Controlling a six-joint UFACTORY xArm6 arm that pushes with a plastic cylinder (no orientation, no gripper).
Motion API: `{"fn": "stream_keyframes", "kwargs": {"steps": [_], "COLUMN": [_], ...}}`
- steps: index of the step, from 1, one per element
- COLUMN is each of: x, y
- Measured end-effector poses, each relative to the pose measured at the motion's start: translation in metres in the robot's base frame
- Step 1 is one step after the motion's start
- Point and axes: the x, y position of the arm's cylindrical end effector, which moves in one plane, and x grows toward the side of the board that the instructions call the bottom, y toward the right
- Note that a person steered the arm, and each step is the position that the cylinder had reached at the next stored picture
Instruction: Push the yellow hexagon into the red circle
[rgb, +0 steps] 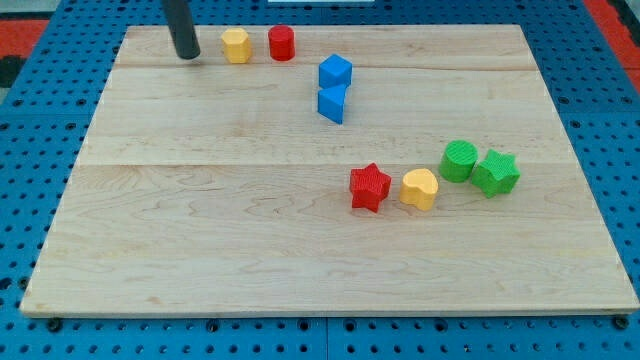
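The yellow hexagon (236, 45) sits near the board's top edge, left of centre. The red circle (281, 43) stands just to its right, with a small gap between them. My tip (187, 56) is on the board to the left of the yellow hexagon, a short gap away, roughly in line with both blocks.
Two blue blocks (335, 71) (332, 103) sit touching, right of the red circle and lower. A red star (369, 187), a yellow heart-like block (420, 188), a green circle (459, 160) and a green star (495, 172) lie at the lower right. The wooden board (200, 220) lies on a blue pegboard.
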Motion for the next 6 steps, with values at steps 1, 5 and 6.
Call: {"fn": "stream_keyframes", "kwargs": {"steps": [1,5,6], "x": [-0.006,0.231,0.301], "y": [0.047,0.179,0.181]}}
